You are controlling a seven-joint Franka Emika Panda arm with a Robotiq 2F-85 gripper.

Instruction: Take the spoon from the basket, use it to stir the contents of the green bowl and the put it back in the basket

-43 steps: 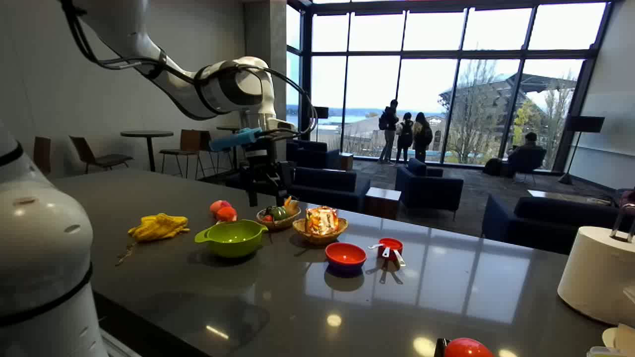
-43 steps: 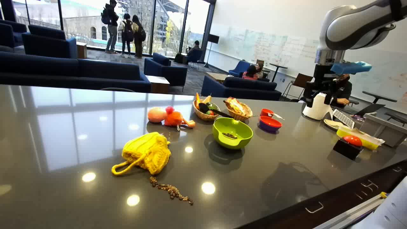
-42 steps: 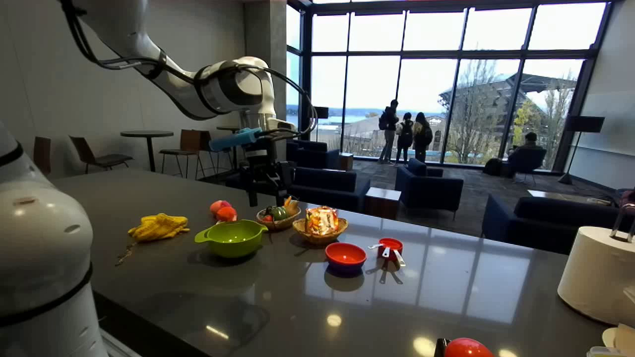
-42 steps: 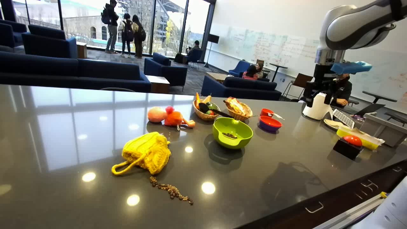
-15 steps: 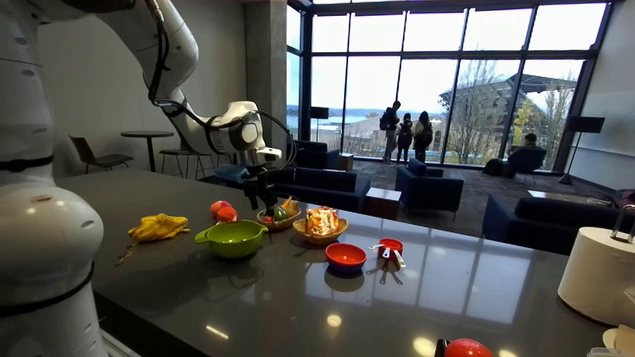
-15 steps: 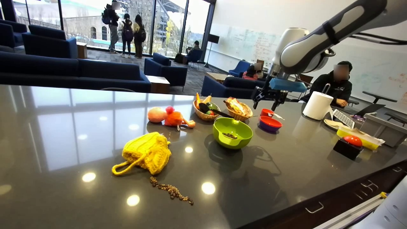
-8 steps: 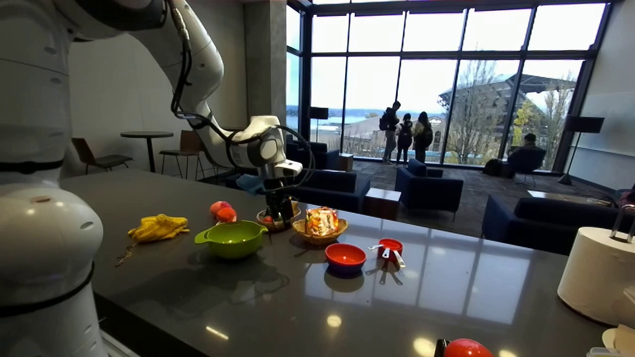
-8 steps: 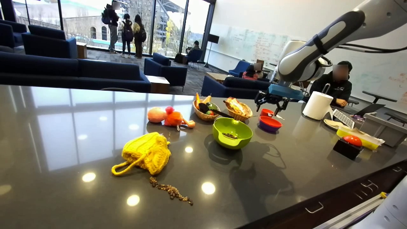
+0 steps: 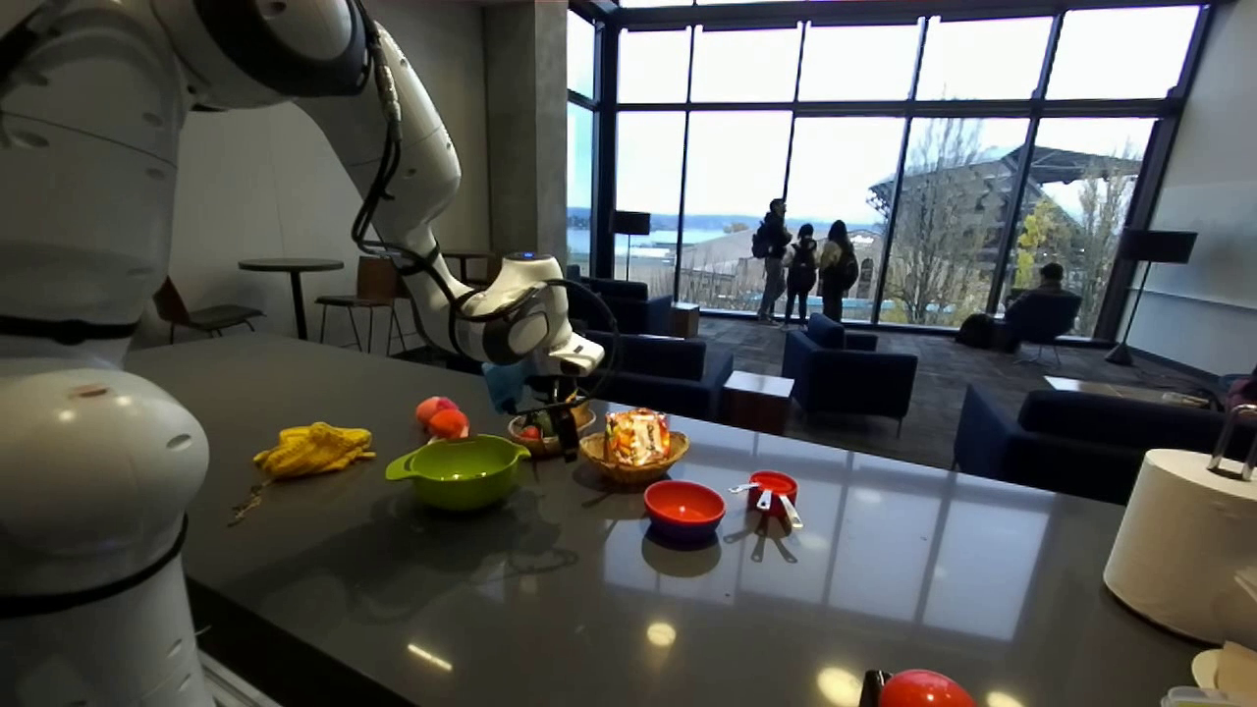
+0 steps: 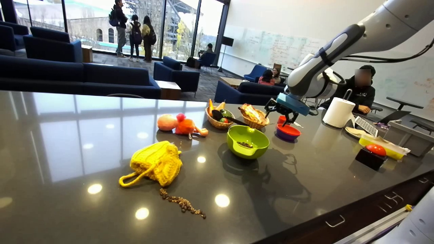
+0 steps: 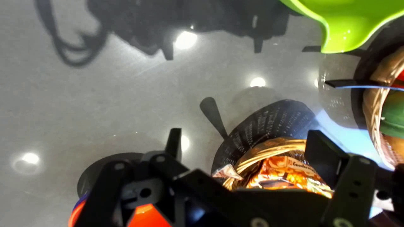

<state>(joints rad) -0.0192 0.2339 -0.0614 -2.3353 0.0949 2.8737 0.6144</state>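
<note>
The green bowl (image 9: 462, 481) (image 10: 250, 153) stands on the table with small brown bits inside; its spout shows in the wrist view (image 11: 345, 31). A tan woven basket with toy vegetables (image 10: 219, 125) stands behind it. A black spoon (image 10: 238, 121) leans there, its handle out over the rim; the handle also shows in the wrist view (image 11: 350, 83). A second woven basket (image 9: 633, 476) (image 11: 271, 149) holds an orange snack packet, and a shiny handle tip (image 11: 228, 171) sticks out of it. My gripper (image 10: 276, 120) (image 11: 244, 138) is open and empty, tilted above and beside the packet basket.
A small red bowl (image 9: 684, 503) and red measuring cups (image 9: 773, 491) stand beside the packet basket. A yellow knitted bag (image 10: 156, 162), spilled beans (image 10: 183, 203), orange toys (image 10: 184, 126), a paper roll (image 10: 337, 113) and a red-button box (image 10: 372, 157) are also on the table.
My arm has come down from higher up towards the packet basket. The gripper has turned and tilted and remains open. The bowls, baskets and spoon have not moved.
</note>
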